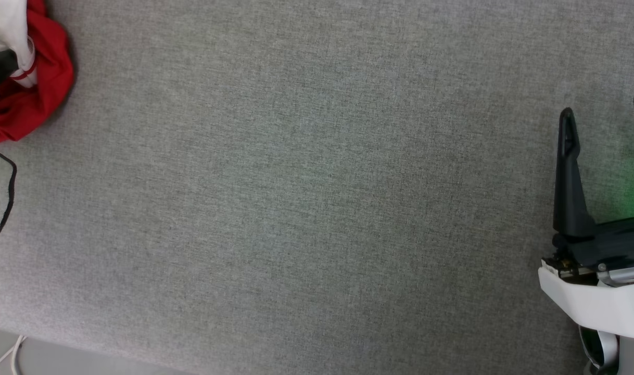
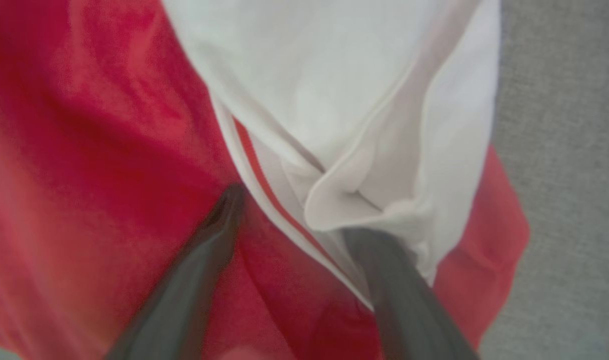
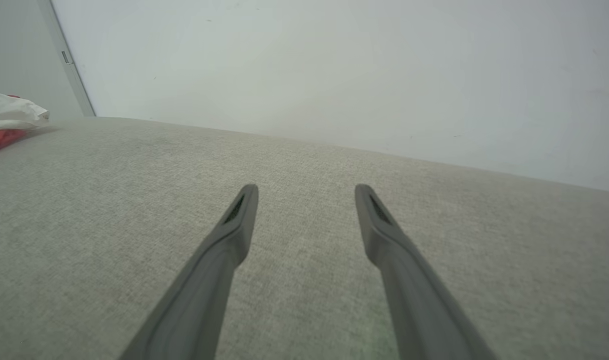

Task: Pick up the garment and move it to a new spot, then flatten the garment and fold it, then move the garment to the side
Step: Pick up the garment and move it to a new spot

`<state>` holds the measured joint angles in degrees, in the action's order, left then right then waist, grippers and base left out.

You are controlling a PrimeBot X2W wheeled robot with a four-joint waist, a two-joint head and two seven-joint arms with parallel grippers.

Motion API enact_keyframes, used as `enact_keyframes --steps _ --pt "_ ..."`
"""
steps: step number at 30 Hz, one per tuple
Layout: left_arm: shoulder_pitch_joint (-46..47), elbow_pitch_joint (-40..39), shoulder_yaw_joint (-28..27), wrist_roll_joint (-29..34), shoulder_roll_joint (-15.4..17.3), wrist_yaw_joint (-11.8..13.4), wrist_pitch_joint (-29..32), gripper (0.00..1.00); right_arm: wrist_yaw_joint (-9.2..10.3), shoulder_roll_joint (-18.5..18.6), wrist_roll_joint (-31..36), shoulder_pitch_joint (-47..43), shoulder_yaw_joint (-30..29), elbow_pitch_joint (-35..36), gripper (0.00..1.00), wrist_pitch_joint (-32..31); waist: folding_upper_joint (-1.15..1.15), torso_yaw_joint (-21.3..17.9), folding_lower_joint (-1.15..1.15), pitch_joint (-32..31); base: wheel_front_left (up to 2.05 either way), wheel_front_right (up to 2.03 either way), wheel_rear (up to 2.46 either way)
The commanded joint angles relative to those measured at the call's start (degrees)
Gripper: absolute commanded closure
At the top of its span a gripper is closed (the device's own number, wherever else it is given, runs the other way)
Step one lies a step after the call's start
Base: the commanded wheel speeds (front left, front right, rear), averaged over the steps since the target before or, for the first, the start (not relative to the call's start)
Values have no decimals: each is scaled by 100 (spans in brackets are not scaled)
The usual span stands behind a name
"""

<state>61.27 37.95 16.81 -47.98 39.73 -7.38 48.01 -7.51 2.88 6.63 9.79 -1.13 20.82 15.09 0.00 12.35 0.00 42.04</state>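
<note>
The left claw (image 2: 294, 215) stands released, its two dark fingers spread wide with their tips sunk into the crumpled garment (image 2: 109, 150). Red cloth lies around and between the fingers, and a white sleeve with a red stripe folds over the tip of the finger on that view's right. The right claw (image 1: 604, 104) is released too, fingers apart and grasping nothing over the grey cloth surface (image 1: 317, 208), with the garment well apart from it, far off to its left, and a thin black cable (image 1: 9, 198) lying just beside the garment.
</note>
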Motion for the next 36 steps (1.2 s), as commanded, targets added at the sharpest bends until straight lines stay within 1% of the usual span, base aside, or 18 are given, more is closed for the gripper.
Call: enact_keyframes --steps 1,3,4,5,11,14,19,24,27,33,36 --pt "-328 101 332 17 -158 -3 -6 0 4 -1 24 111 30 -11 0 12 0 -34 0 30 0 0 0" --pt "-385 146 479 -76 -163 -3 -136 0 4 -2 14 120 42 -35 0 12 0 -55 0 27 0 0 0" --pt "-393 156 560 -101 -129 -3 -197 76 4 -1 4 130 40 -46 0 12 0 -62 0 14 0 0 0" --pt "-389 164 632 -136 -78 -3 -255 100 4 -1 -4 131 31 -60 0 12 0 -62 0 -15 0 0 0" --pt "-1 -15 884 -249 338 1 -730 100 4 -2 -64 71 53 -154 0 12 0 8 0 -332 0 0 0" --pt "202 -217 1151 -176 501 1 -912 100 4 -2 -176 70 75 -231 0 12 0 34 0 -601 0 0 0" --pt "494 -684 1624 -179 701 1 -1010 100 4 -2 -366 -43 145 -415 0 12 0 49 0 -1088 0 0 0" --pt "915 -1271 2151 -215 874 0 -937 100 4 -1 -616 -148 181 -585 0 12 0 -23 0 -1559 0 0 0" --pt "1154 -1606 2441 -174 899 0 -918 100 4 -2 -727 -206 187 -659 0 13 0 -110 0 -1793 0 0 0" --pt "1533 -2040 2743 -189 706 0 -811 100 4 -2 -927 -329 157 -758 0 12 0 -330 0 -2143 0 0 0" --pt "1700 -2241 2905 -188 567 0 -729 100 4 -2 -1012 -399 147 -811 0 12 0 -521 0 -2313 0 0 0"
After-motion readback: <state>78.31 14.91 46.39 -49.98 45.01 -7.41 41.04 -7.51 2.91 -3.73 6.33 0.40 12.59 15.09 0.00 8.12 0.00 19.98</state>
